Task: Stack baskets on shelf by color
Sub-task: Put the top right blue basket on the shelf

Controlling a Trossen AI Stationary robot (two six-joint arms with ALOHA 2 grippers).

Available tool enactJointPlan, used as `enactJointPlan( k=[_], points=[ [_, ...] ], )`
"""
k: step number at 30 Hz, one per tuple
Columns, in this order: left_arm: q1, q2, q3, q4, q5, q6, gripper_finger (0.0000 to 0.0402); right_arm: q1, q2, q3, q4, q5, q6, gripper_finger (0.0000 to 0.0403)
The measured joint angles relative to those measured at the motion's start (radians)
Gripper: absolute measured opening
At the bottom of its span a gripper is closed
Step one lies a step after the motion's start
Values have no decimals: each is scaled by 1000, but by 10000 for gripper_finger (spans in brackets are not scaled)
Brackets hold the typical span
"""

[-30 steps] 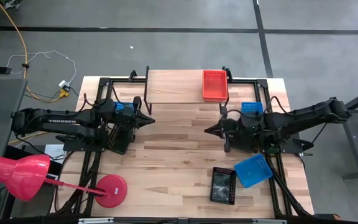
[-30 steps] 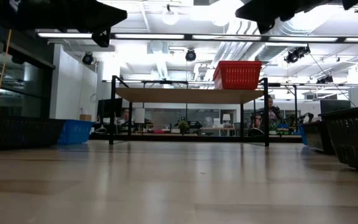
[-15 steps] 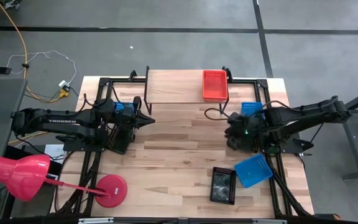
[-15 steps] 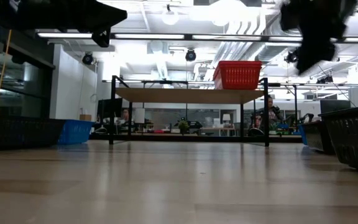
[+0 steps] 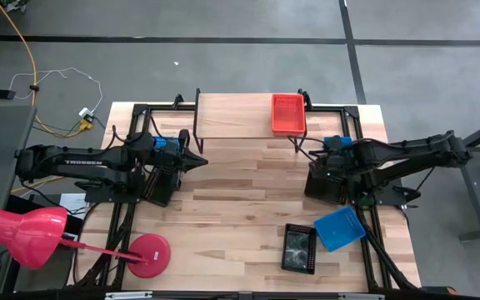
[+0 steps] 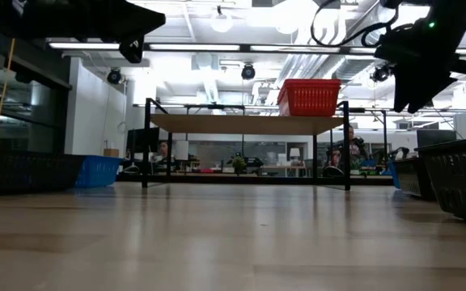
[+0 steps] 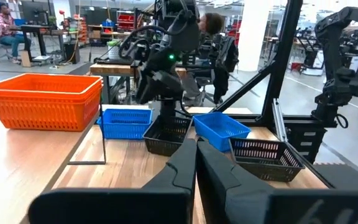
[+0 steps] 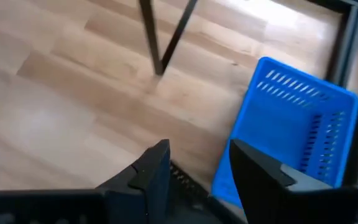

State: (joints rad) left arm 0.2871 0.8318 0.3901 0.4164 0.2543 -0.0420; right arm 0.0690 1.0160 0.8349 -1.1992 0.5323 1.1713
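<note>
While R jaws gape, blue basket beside

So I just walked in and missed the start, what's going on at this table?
A two-armed robot is sorting baskets onto the shelf. Red baskets already sit stacked on the shelf's right end. The right gripper, fingers apart and empty, hangs over a blue basket by the shelf's leg. The left gripper waits shut at the table's left.

Worktop centre lay bare between the arms. Shelf left and middle stood free; red-orange baskets occupied its right end.
</note>
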Motion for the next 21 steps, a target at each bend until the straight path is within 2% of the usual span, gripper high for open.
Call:
enactJointPlan(
  k=[4, 8, 11, 18, 21],
  points=[
    [0, 0, 0, 0, 0, -8, 0, -41, 39, -19, 8, -1, 0, 154],
    [0, 0, 0, -1, 0, -8, 0, -92, 93, -87, 12, -115, -31, 154],
    [0, 0, 0, -1, 0, 1, 0, -116, 113, -122, 7, -154, -57, 154],
    [0, 0, 0, 0, -1, 4, 0, -128, 114, -103, -76, -280, -125, 154],
    [0, 0, 0, 0, -2, 3, 0, -128, 114, -98, -96, -303, -139, 153]
  ],
)
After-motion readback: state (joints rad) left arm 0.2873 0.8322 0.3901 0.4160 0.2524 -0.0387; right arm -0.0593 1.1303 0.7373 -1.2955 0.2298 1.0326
